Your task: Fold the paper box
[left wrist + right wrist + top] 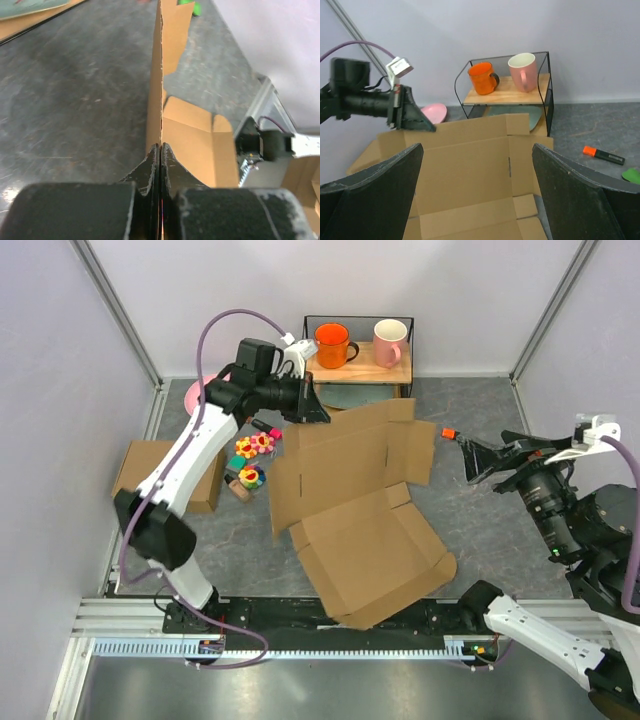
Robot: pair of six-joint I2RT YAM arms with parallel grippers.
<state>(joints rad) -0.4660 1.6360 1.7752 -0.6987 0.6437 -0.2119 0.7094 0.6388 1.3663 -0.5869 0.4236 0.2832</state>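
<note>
The paper box (350,510) is a brown die-cut cardboard sheet lying mostly unfolded in the middle of the table, its far panel tilted up. My left gripper (318,412) is at the sheet's far left corner, shut on the raised flap's edge. The left wrist view shows the thin cardboard edge (161,75) running straight up from between the closed fingers (150,167). My right gripper (468,455) hovers just right of the sheet, wide open and holding nothing. Between its fingers the right wrist view looks across the sheet (465,170).
A second brown box (165,475) sits at the left. A wire shelf (400,365) at the back holds an orange mug (332,344) and a pink mug (389,341). A pink plate (434,112), small toys (252,452) and an orange-capped marker (449,432) lie around the sheet.
</note>
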